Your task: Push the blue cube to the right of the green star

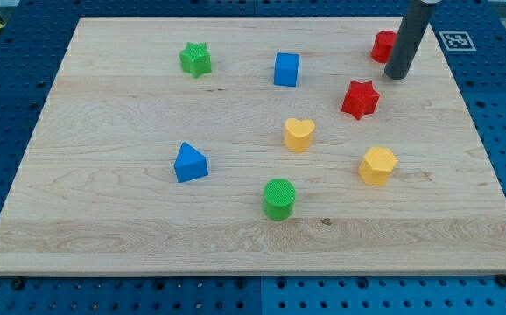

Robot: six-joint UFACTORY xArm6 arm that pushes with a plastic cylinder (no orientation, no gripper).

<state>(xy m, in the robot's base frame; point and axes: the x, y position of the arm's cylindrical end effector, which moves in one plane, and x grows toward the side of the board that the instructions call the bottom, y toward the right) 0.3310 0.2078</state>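
Note:
The blue cube (286, 69) sits in the upper middle of the wooden board (104, 219). The green star (195, 59) lies to its left, about a hundred pixels away, at nearly the same height in the view. My tip (397, 75) is at the upper right of the board, well to the right of the blue cube. It stands right next to a red block (382, 45), which the rod partly hides, and just above and to the right of a red star (360, 99).
A yellow heart (298, 135) lies mid-board. A yellow hexagonal block (377, 165) lies at the right. A green cylinder (279, 198) stands at the lower middle. A blue triangular block (189, 163) lies left of centre. A blue pegboard surrounds the board.

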